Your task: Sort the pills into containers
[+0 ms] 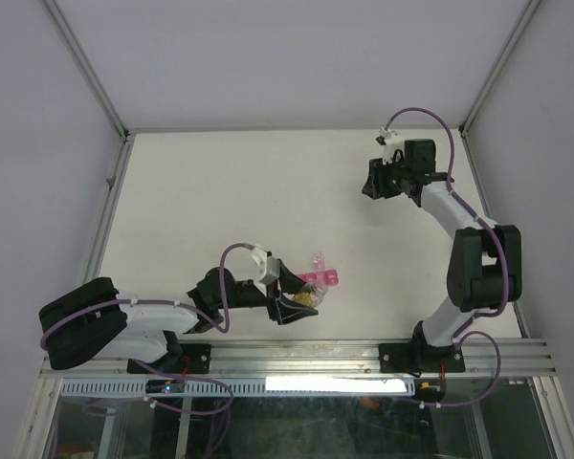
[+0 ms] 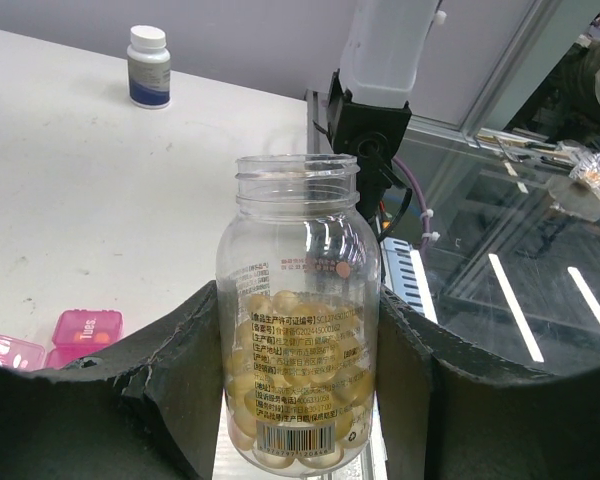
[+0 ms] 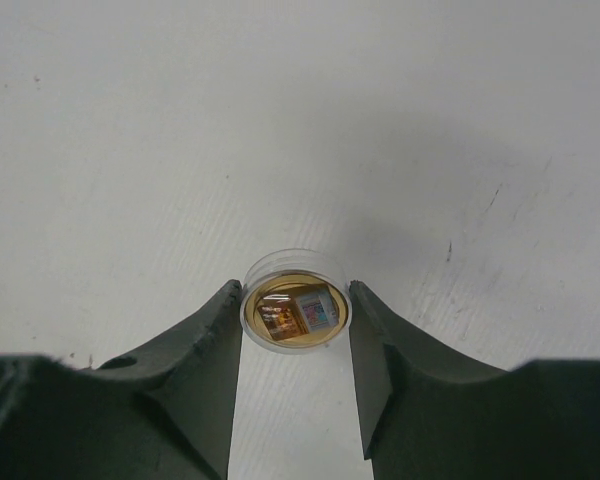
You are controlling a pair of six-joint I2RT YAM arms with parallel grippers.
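Observation:
My left gripper (image 1: 289,296) (image 2: 300,300) is shut on a clear open pill bottle (image 2: 298,230), about half full of yellow softgel pills (image 2: 295,350); it also shows in the top view (image 1: 309,298). The magenta translucent container strip (image 1: 321,277) lies on the table just beyond the bottle. In the left wrist view it is at lower left (image 2: 85,328), one closed lid reading "Tues". My right gripper (image 1: 373,182) (image 3: 295,305) is far off at the back right, its fingers pressed on both sides of the bottle's clear round lid (image 3: 295,312) above the table.
A small white bottle with a blue label (image 2: 148,66) stands on the table in the left wrist view. The table's metal front rail (image 1: 297,356) is in front of the held bottle, and the right arm's base is off to its front right.

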